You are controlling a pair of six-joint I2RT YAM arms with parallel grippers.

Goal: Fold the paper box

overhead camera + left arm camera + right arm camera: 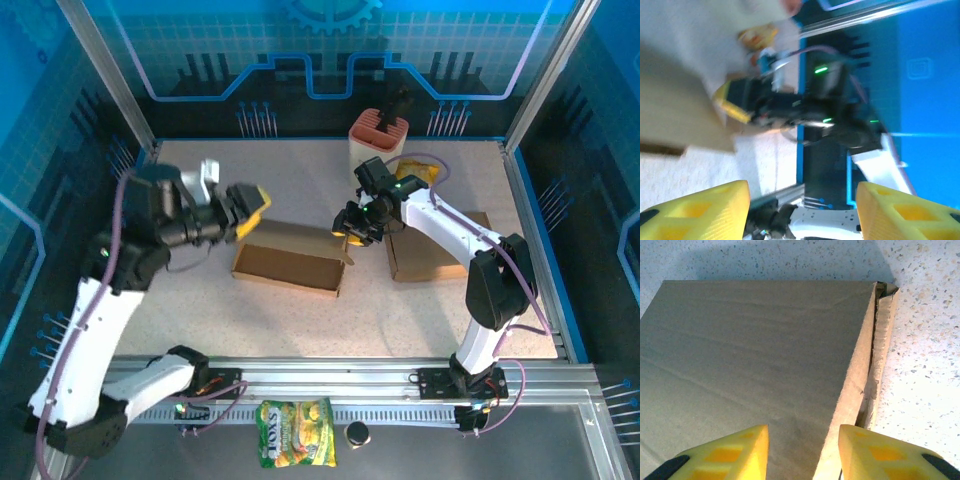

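Note:
The paper box (287,262) is a brown cardboard tray lying open-topped in the middle of the table. My left gripper (252,210) hovers above its back left corner. In the left wrist view that gripper (802,186) is open, with nothing between its yellow fingers. My right gripper (348,234) is at the box's right end. In the right wrist view it (802,434) is open and straddles the box's end wall (855,375). That wall stands close to the right finger, and the box's raised lid spreads out to the left.
A second flat cardboard piece (432,252) lies under the right arm. A red and white holder (378,135) and a yellow packet (416,172) stand at the back. A snack bag (295,432) lies beyond the near rail. Blue walls enclose the table.

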